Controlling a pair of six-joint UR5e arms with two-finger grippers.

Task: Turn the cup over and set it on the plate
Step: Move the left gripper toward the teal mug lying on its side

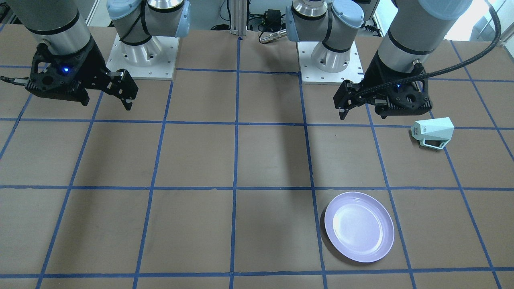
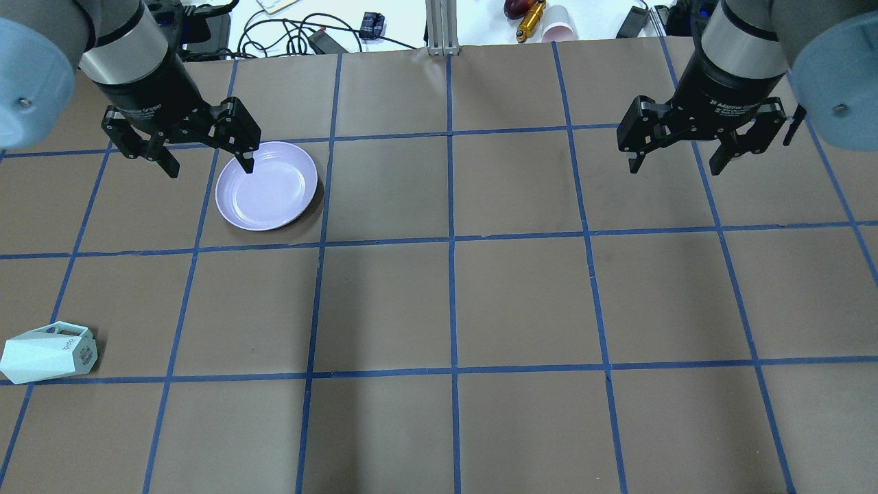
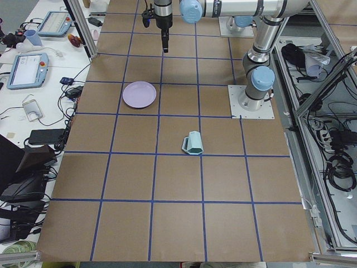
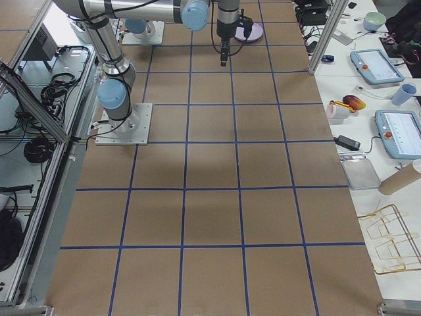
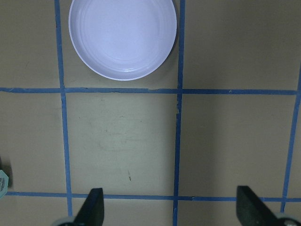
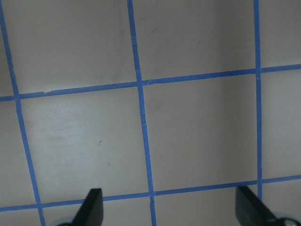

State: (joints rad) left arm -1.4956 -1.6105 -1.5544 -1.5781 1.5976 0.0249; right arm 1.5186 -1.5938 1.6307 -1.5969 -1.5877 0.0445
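Note:
The mint-green cup (image 1: 433,132) lies on its side on the brown table, its lettered base toward the table's middle and its handle toward the far side. It also shows in the overhead view (image 2: 48,351) near the left edge and in the exterior left view (image 3: 193,143). The lavender plate (image 1: 359,226) lies flat and empty, also shown in the overhead view (image 2: 267,185) and the left wrist view (image 5: 123,37). My left gripper (image 2: 209,167) hangs open and empty, high above the table by the plate's edge. My right gripper (image 2: 673,168) hangs open and empty over the other half.
The table is covered in brown paper with a blue tape grid. The two arm bases (image 1: 142,52) (image 1: 331,56) stand at the robot's edge. Cables, a pink cup (image 2: 561,24) and small items lie beyond the far edge.

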